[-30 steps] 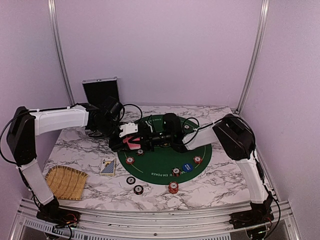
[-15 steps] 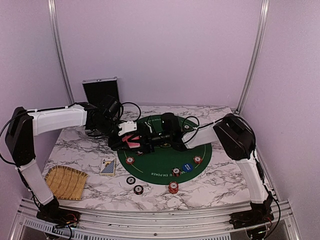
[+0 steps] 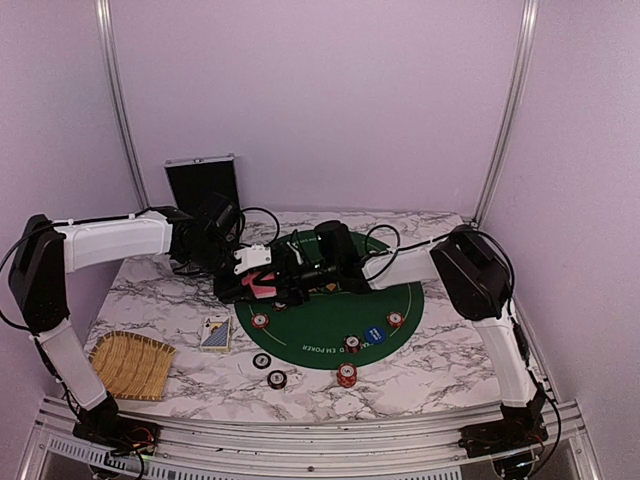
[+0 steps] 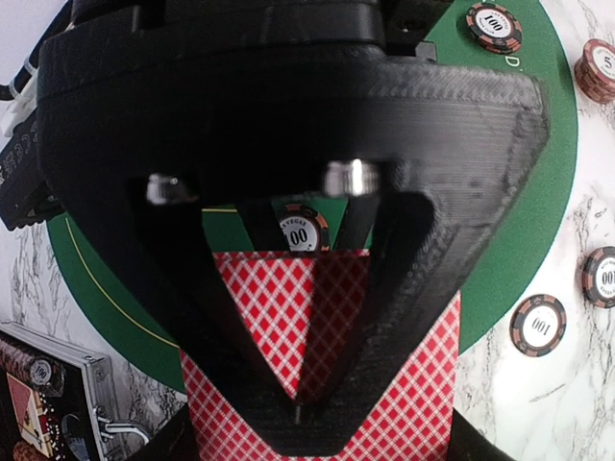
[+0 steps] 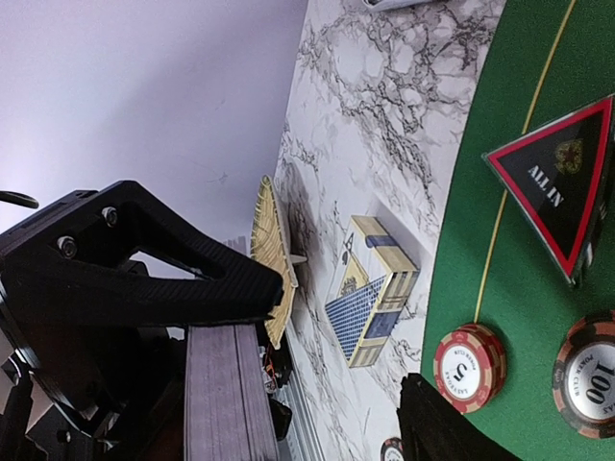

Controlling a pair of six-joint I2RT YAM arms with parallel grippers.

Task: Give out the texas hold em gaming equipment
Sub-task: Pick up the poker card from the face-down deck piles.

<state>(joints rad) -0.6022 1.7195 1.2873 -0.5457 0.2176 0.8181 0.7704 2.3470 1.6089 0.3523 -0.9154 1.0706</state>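
Observation:
My left gripper (image 3: 250, 283) is shut on a deck of red-backed playing cards (image 4: 274, 312), its fingers on the deck's two side edges, above the left rim of the green mat (image 3: 330, 322). My right gripper (image 3: 292, 272) meets it from the right and stands open. One of its fingers (image 4: 384, 279) lies over the deck's back and the other (image 5: 432, 423) stands far off. The deck's edge (image 5: 226, 394) shows beside that finger. Red poker chips (image 3: 352, 343) and a blue dealer button (image 3: 375, 334) lie on the mat. Dark chips (image 3: 261, 360) lie on the marble.
A blue and gold card box (image 3: 215, 333) lies left of the mat, with a straw tray (image 3: 133, 365) at the near left. A silver case (image 3: 203, 183) stands open at the back left. A black "ALL IN" triangle (image 5: 562, 182) lies on the mat.
My right gripper's jaws have spread wide apart around the deck. Both grippers have drifted slightly left and back. The left gripper still holds the deck.

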